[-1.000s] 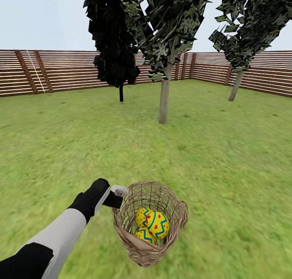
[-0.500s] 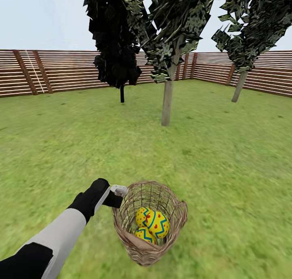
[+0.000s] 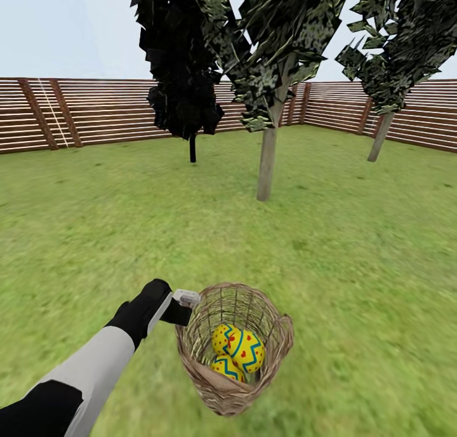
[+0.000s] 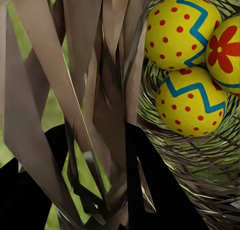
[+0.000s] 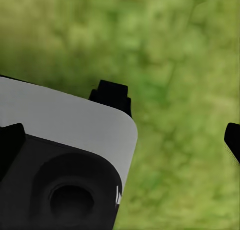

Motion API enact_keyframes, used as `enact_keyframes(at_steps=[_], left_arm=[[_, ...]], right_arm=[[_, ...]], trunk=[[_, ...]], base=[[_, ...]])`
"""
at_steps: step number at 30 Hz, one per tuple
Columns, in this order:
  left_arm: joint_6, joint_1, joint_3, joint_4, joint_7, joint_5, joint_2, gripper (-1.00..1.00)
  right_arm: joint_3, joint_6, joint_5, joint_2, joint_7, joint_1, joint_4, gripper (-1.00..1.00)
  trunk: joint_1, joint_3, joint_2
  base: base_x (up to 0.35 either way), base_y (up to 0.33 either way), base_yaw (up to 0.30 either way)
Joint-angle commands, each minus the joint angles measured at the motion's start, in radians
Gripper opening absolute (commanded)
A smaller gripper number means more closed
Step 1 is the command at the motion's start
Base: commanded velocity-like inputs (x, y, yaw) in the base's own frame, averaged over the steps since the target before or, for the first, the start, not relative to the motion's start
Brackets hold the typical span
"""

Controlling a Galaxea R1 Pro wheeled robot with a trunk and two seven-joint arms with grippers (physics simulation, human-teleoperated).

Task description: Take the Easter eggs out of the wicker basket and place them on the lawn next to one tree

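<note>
Fence, dark tree and sky, as I see them from the head camera.

Across the far side I see a brown horizontal-slat wooden fence (image 3: 95, 110) with slanted posts, running the width of my view and turning a corner toward the right. In front of it stands a thin black-trunked tree with black angular foliage (image 3: 181, 68), its crown reaching past the top of my picture, its slim stem meeting the ground well short of the slats. Above the fence hangs a pale, hazy blue-grey sky (image 3: 63, 27), plain and even.
</note>
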Motion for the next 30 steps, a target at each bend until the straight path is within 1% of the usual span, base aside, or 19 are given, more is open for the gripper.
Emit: enact_keyframes(at_steps=[1,30], left_arm=[[0.004,-0.001,-0.003,-0.001,0.002,0.017,0.001,-1.00],[0.004,-0.001,-0.003,0.004,0.003,0.017,-0.003,-1.00]], right_arm=[[-0.008,0.000,0.008,-0.001,0.002,-0.001,0.002,1.00],[-0.008,0.000,0.008,0.001,0.002,-0.001,0.002,1.00]], trunk=[[0.000,-0.001,0.000],[0.000,-0.001,0.000]], base=[[0.282,0.136,0.000],[0.283,0.136,0.000]])
